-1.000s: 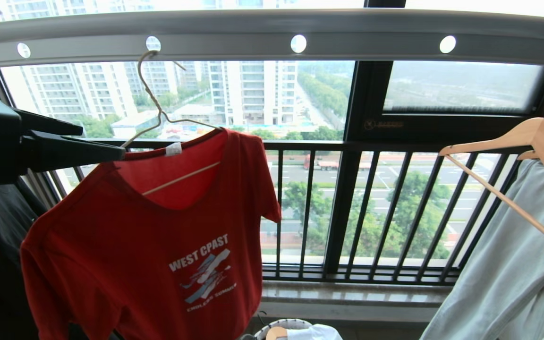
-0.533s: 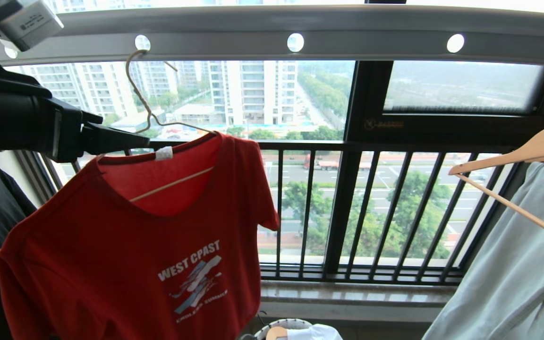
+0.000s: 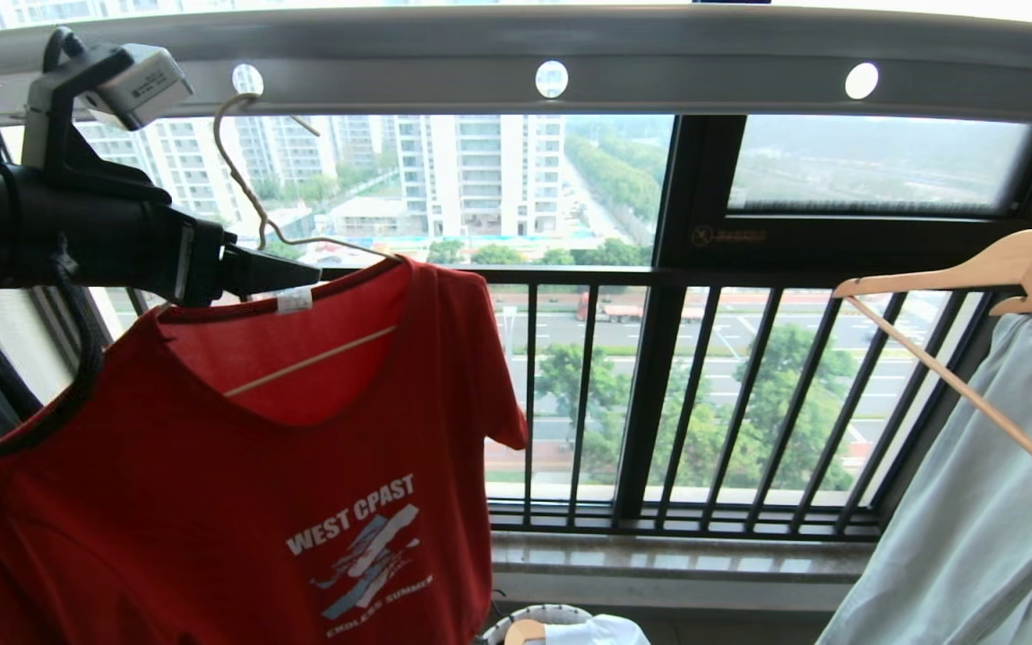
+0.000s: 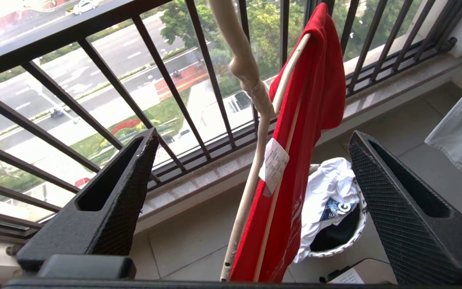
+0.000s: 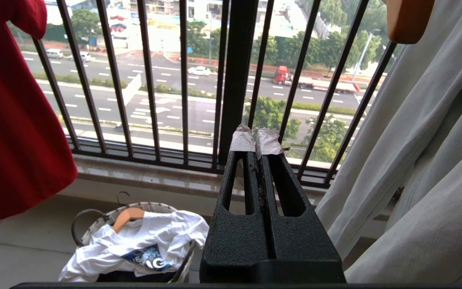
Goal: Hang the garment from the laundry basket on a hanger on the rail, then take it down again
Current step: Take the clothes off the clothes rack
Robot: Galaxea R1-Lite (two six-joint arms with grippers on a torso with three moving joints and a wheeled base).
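Hang step looks done: red T-shirt (image 3: 238,502) is on the cream wire hanger (image 3: 301,363), and the hanger's hook sits in a hole of the grey rail (image 3: 659,63) at the left end of the head view. Shirt hangs free, well above the laundry basket (image 3: 538,618) on the floor below.

Judging from that, what's left is the take-down half: grab hanger, unhook, lower it.

Left pincer (image 3: 301,269) is at collar height, tips right at the neck label where the hanger's neck meets the shoulder. Jaws spread wide; in the left wrist view the hanger neck and collar (image 4: 279,160) stand between the two fingers with clear gaps either side, so nothing gripped yet. Reads as lining up for the grab, not confirmed.

Right pincer (image 5: 255,138) is parked low, jaws clenched together, empty, facing the window railing.

Orientation:
- Shirt long axis roughly vertical, collar up, hem down and out of view.
- Printed front faces the robot.
- Hanger bar tilted: its left end lower, right end higher, so the shirt hangs skewed toward the left.
- Hook's long stem leans up and left to the rail hole.

Risk: a tilted hanger could let the shirt slide off the low shoulder on unhooking.
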